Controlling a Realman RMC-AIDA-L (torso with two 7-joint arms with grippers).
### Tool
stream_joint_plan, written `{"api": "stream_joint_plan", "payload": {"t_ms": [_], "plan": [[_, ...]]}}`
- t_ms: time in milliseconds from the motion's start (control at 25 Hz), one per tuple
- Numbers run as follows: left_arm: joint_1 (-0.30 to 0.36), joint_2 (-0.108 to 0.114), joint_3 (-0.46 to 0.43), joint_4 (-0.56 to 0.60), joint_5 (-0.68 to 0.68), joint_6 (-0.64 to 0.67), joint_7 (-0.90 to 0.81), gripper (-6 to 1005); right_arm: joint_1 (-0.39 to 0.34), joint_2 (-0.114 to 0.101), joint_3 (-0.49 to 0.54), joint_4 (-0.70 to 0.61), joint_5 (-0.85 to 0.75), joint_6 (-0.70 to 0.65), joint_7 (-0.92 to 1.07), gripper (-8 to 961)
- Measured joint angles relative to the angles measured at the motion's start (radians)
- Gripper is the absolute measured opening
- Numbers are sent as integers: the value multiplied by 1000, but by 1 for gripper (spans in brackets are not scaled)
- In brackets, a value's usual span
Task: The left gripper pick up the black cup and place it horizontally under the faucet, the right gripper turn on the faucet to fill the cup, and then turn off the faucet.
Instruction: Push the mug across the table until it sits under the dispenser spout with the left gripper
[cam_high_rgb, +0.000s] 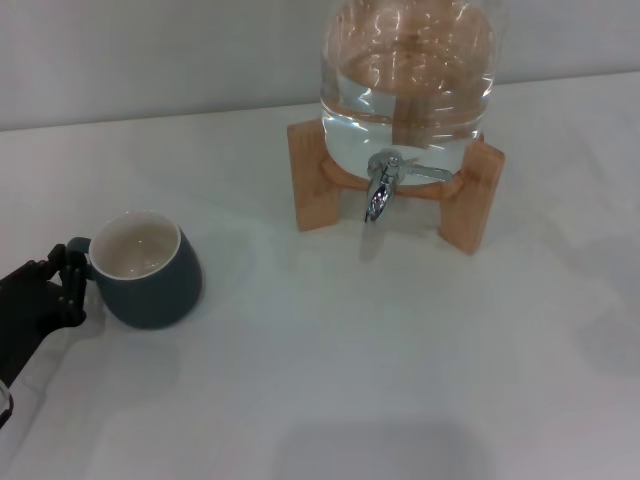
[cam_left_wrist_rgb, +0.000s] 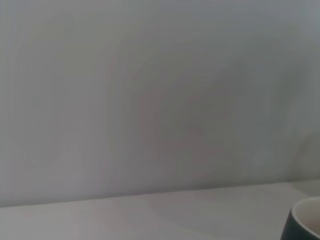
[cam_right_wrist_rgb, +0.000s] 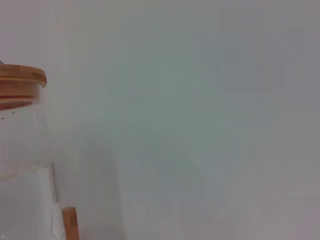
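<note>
The black cup (cam_high_rgb: 150, 270) stands upright on the white table at the left, cream inside showing, its small handle (cam_high_rgb: 79, 246) turned toward my left gripper. My left gripper (cam_high_rgb: 72, 285), a black claw, is at the far left edge with its prongs closed on the handle. A slice of the cup's rim shows in the left wrist view (cam_left_wrist_rgb: 305, 222). The chrome faucet (cam_high_rgb: 380, 190) points down from the clear glass water jar (cam_high_rgb: 408, 80), with its thin lever (cam_high_rgb: 430, 172) out to the side. Nothing stands under the spout. My right gripper is out of view.
The jar rests on a wooden stand (cam_high_rgb: 470, 195) at the back middle of the table (cam_high_rgb: 350, 380). The right wrist view shows the jar's side (cam_right_wrist_rgb: 22, 175), its wooden lid (cam_right_wrist_rgb: 20, 82) and a plain wall.
</note>
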Motion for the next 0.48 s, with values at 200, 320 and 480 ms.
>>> {"api": "stream_joint_plan", "payload": {"t_ms": [200,320,480], "plan": [[-4,0,1,0,15,11,40,143,2,0,7,1,0,2,0,853],[-6,0,1,1,18,21,58,141,2,0,7,1,0,3,-1,853],[-7,0,-2,-2,24,19,63,122,3,0,7,1,0,1,-1,853]]}}
